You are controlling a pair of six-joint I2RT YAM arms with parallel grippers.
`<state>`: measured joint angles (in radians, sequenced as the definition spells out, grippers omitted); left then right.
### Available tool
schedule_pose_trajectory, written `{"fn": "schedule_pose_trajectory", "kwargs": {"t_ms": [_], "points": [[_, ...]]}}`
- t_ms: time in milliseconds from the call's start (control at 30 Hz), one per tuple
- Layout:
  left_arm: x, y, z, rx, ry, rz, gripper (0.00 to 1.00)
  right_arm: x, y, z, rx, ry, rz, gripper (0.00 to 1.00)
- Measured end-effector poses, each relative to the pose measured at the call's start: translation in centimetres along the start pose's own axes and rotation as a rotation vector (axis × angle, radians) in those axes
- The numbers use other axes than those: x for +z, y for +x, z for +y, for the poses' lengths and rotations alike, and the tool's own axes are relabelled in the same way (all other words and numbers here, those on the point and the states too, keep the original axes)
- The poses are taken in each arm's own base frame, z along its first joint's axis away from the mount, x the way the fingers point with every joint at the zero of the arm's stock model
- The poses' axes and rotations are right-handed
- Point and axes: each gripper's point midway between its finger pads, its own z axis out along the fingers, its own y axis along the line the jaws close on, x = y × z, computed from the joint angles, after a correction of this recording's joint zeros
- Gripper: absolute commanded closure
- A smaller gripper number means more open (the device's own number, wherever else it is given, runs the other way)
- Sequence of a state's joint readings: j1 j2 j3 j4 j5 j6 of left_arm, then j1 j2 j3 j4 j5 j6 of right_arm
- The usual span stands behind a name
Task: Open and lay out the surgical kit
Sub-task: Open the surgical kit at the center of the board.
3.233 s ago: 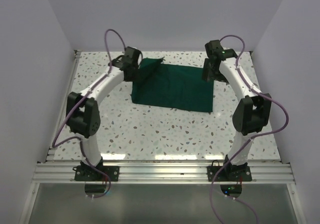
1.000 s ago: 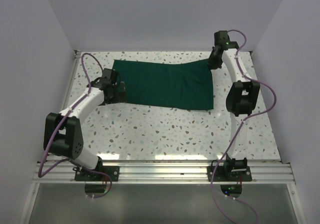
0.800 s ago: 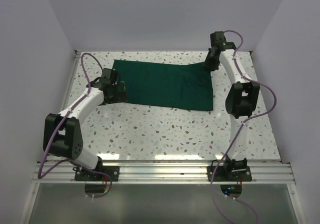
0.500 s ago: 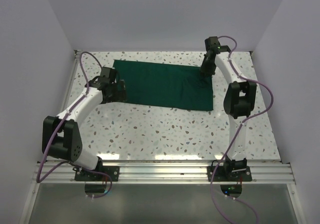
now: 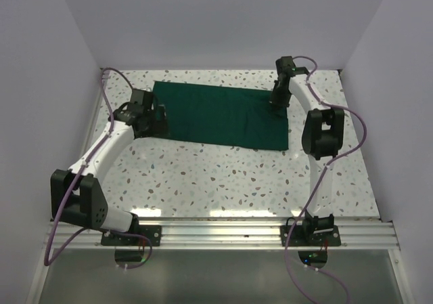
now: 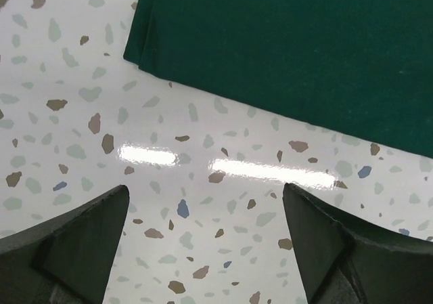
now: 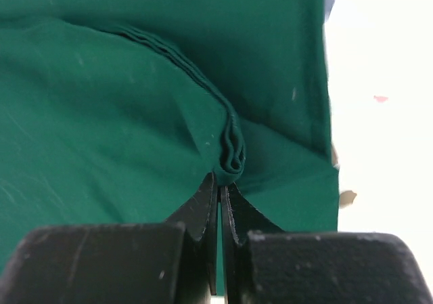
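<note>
The surgical kit shows as a dark green cloth (image 5: 216, 118) spread flat at the back of the table. What lies under it is hidden. My right gripper (image 5: 278, 105) is at the cloth's far right corner, shut on a raised, bunched fold (image 7: 230, 152) of the cloth (image 7: 101, 114) at its fingertips (image 7: 211, 190). My left gripper (image 5: 157, 119) hovers just off the cloth's left edge, open and holding nothing. In the left wrist view the left gripper (image 6: 203, 216) spans bare table, with the cloth's near left corner (image 6: 139, 50) just ahead.
The speckled white tabletop (image 5: 223, 175) runs from the cloth to the metal rail (image 5: 216, 233) at the near edge. Walls enclose the table on the left, back and right. Purple cables loop off both arms.
The right gripper came left and down onto the cloth's far right corner and closed on a fold. The left arm moved well to the left and toward the table's near edge, and its gripper opened.
</note>
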<state>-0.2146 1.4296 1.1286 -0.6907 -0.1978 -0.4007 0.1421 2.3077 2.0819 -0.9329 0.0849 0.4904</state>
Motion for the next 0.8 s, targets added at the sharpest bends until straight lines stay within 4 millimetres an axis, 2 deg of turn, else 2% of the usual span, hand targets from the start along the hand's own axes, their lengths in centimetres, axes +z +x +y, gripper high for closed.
{"fn": "schedule_pose_trajectory", "kwargs": {"t_ms": [100,167,233,300,367,433,467,500,633,700,800], "points": [[-1.2,-1.6,-0.3,-0.015,0.018,-0.044,0.00,-0.4,2.2,-0.1,-0.026,-0.013,0.040,1.00],[-1.9,-2.8,-0.5,-0.028,0.030,-0.077,0.00,-1.8,4.6,0.0,-0.059,-0.032,0.072,1.00],[-2.5,-4.1,-0.9,-0.037,0.042,-0.107,0.01,-4.3,7.2,0.8,-0.110,-0.069,0.084,1.00],[-3.0,-5.0,-1.1,-0.043,0.048,-0.129,0.01,-7.6,10.4,2.0,-0.175,-0.128,0.086,1.00],[-3.3,-6.1,-1.4,-0.050,0.054,-0.149,0.02,-11.3,14.4,2.7,-0.242,-0.197,0.101,1.00],[-3.5,-7.3,-1.6,-0.056,0.058,-0.169,0.02,-14.1,18.1,2.9,-0.301,-0.262,0.117,1.00],[-3.6,-7.7,-1.7,-0.063,0.058,-0.175,0.02,-15.6,20.5,2.5,-0.335,-0.290,0.137,1.00],[-3.6,-8.0,-1.8,-0.069,0.058,-0.180,0.02,-16.4,22.0,1.9,-0.352,-0.301,0.150,1.00],[-3.5,-8.4,-1.9,-0.083,0.057,-0.184,0.00,-18.0,28.7,-1.9,-0.419,-0.293,0.275,1.00],[-3.2,-8.3,-2.0,-0.090,0.056,-0.177,0.00,-18.4,31.4,-4.1,-0.441,-0.255,0.353,1.00],[-2.8,-8.2,-2.1,-0.101,0.053,-0.165,0.00,-18.8,34.3,-7.2,-0.455,-0.197,0.438,1.00]]}}
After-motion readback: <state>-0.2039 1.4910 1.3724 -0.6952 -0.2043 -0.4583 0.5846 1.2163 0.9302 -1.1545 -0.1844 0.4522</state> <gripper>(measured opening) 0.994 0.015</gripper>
